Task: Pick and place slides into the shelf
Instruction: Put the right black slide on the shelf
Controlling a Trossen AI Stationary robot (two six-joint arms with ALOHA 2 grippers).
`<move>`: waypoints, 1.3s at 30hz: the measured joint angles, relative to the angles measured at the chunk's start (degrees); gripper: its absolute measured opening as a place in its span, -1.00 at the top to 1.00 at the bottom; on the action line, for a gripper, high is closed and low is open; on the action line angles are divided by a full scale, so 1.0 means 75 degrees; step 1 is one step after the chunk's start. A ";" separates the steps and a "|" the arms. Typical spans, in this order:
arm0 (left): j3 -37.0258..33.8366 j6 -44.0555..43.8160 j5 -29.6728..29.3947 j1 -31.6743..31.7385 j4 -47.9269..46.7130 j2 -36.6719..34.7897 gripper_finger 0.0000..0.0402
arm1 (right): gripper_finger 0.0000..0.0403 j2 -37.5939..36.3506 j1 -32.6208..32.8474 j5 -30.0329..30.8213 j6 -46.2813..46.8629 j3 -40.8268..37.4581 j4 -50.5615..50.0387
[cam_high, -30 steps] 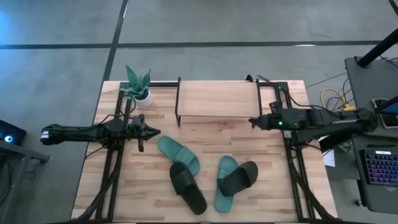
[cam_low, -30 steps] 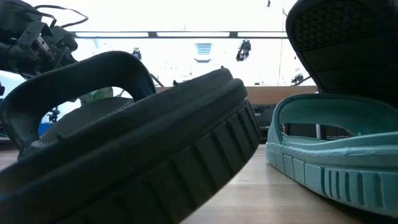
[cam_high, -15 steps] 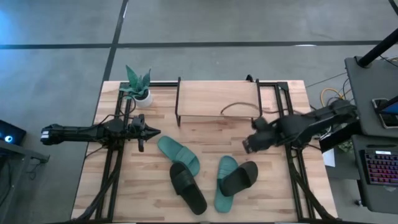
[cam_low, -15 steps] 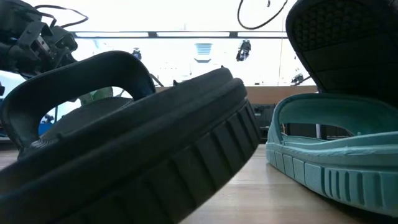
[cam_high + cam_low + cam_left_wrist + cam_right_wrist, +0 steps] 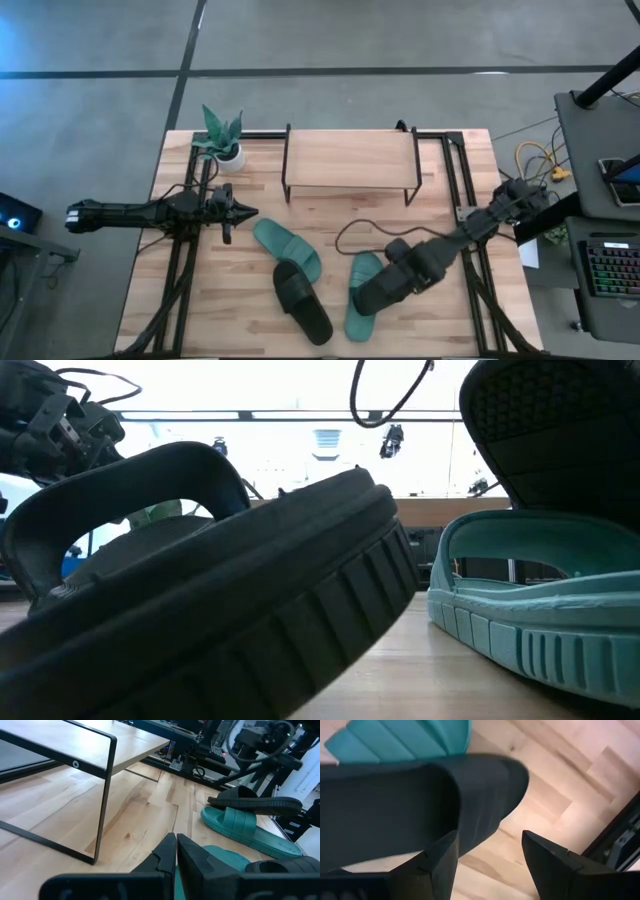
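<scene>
The right pincer point(image 5: 400, 277), released, has swung from beside the shelf point(image 5: 350, 158) down over the lower-right black slide point(image 5: 382, 287), ready to grasp it.

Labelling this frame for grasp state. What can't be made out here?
- High view: the right gripper and its arm cover most of the black slide sandal lying across the teal green slide sandal; contact not visible.
- Right wrist view: open fingers straddle the black sandal's edge; its heel is cut off by the frame.
- Low view: a near black sandal blocks the wooden-topped, black-framed shelf.
- Left gripper: shut, waiting beside the shelf.
</scene>
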 joint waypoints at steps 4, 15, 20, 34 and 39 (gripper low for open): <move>0.0000 0.0000 0.0001 -0.0001 0.0000 -0.0003 1.00 | -0.04 0.0080 0.0166 0.0070 0.0429 -0.0026 0.0052; 0.0000 0.0002 0.0002 0.0000 0.0000 0.0000 1.00 | -0.04 0.0626 0.0194 0.0215 0.0319 -0.0071 0.0677; 0.0000 -0.0001 0.0000 -0.0001 0.0000 0.0002 1.00 | -0.04 0.0983 0.0194 0.0342 0.0344 -0.0086 -0.0061; 0.0000 0.0000 0.0002 -0.0001 0.0001 0.0000 1.00 | 0.63 0.1403 0.0145 0.0425 0.0312 -0.0089 -0.0118; 0.0000 -0.0001 0.0003 0.0000 0.0003 -0.0003 1.00 | 0.92 0.1388 0.0193 0.1205 0.0330 0.0184 -0.0353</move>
